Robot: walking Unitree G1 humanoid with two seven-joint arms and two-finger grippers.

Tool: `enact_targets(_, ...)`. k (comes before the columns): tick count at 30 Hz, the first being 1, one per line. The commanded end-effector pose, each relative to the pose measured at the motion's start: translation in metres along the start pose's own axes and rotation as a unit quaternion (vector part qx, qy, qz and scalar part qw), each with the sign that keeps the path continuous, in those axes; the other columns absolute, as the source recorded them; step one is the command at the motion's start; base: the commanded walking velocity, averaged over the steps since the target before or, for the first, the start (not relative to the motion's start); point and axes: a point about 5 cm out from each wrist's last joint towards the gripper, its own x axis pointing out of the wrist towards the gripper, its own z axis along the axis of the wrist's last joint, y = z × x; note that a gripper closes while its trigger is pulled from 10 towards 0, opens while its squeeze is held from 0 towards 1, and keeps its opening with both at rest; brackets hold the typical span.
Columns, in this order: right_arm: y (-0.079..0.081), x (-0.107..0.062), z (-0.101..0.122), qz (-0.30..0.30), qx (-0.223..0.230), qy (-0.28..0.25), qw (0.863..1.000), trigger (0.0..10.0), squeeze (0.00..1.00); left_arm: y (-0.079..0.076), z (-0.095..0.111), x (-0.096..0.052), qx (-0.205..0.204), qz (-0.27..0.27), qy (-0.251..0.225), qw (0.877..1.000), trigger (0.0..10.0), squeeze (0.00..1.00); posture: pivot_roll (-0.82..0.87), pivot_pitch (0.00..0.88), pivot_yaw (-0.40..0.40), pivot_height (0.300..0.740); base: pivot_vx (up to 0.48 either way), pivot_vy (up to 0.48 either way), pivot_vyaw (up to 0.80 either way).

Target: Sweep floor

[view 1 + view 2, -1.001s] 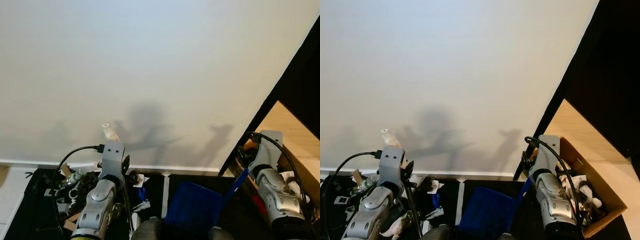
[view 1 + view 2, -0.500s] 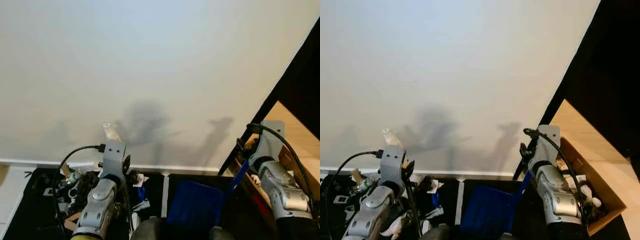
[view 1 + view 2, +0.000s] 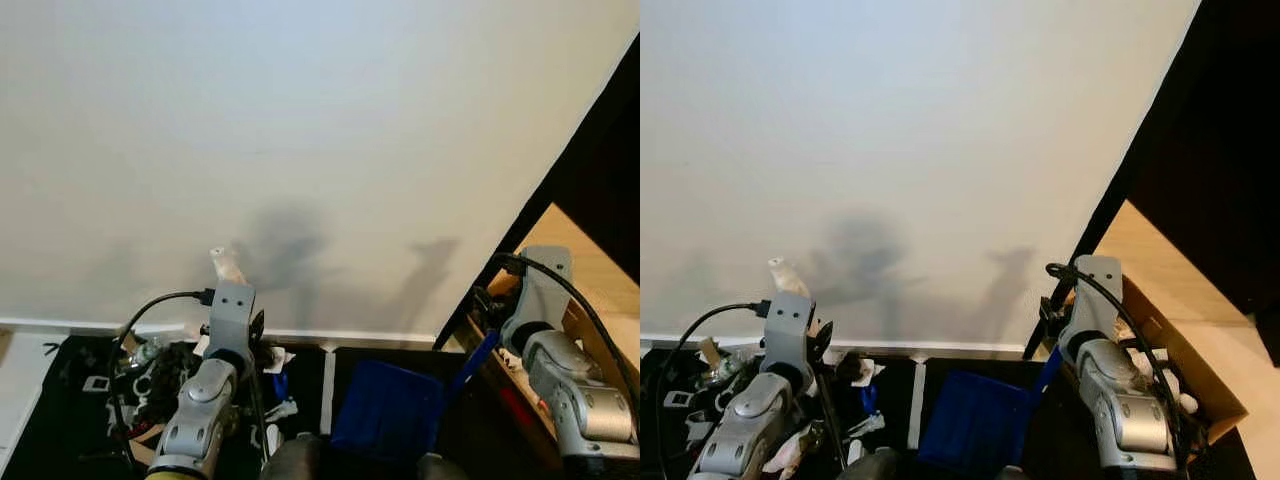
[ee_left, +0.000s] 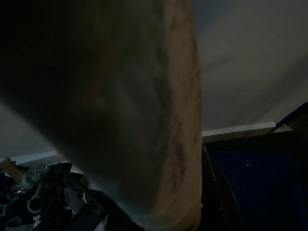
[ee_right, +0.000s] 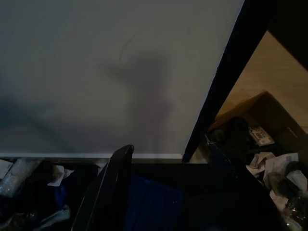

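Note:
A blue dustpan (image 3: 388, 410) sits on the dark floor in front of me, below the white wall. Its blue handle (image 3: 472, 362) slants up to my right gripper (image 3: 488, 312), which is open. In the right wrist view the black fingers (image 5: 105, 190) frame the dustpan (image 5: 151, 202). My left gripper (image 3: 232, 292) is raised at the left, shut on a broom handle whose pale tip (image 3: 224, 264) pokes above the wrist. A blurred tan shape, the broom handle (image 4: 159, 120), blocks much of the left wrist view. A litter pile (image 3: 160, 368) lies on the floor by the left arm.
The white wall (image 3: 300, 150) with its baseboard (image 3: 385, 339) stands close ahead. A dark panel edge (image 3: 600, 170) slants down on the right. Beside it an open cardboard box (image 3: 1175, 372) holds rubbish. More scraps (image 3: 282, 408) lie left of the dustpan.
My right arm has risen slightly and shifted right. The left arm and the litter stay about where they were.

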Motion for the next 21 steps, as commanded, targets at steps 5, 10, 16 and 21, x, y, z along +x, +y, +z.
enact_targets(5, 0.006, -0.010, -0.006, 0.005, 0.005, 0.017, 1.000, 9.8, 0.00, 0.001, -0.006, -0.002, 0.002, 0.004, 0.011, 1.000, 10.0, 0.00, 0.07, 0.121, 0.043, 0.740, 0.000, 0.000, 0.00)
enact_targets(10, 0.006, -0.012, -0.005, 0.002, 0.008, 0.024, 1.000, 4.7, 0.00, 0.001, -0.007, -0.002, 0.003, 0.004, 0.012, 1.000, 10.0, 0.00, 0.06, 0.124, 0.041, 0.740, 0.000, 0.000, 0.00)
enact_targets(16, 0.003, -0.020, -0.005, -0.003, 0.009, 0.037, 0.999, 0.0, 0.00, 0.000, -0.008, -0.003, 0.000, 0.004, 0.012, 1.000, 10.0, 0.00, 0.06, 0.128, 0.028, 0.740, 0.000, 0.000, 0.00)
enact_targets(21, 0.002, -0.026, -0.007, -0.002, 0.007, 0.047, 0.999, 0.0, 0.00, -0.001, -0.010, -0.004, -0.001, 0.006, 0.015, 1.000, 10.0, 0.00, 0.06, 0.132, 0.025, 0.740, 0.000, 0.000, 0.00)
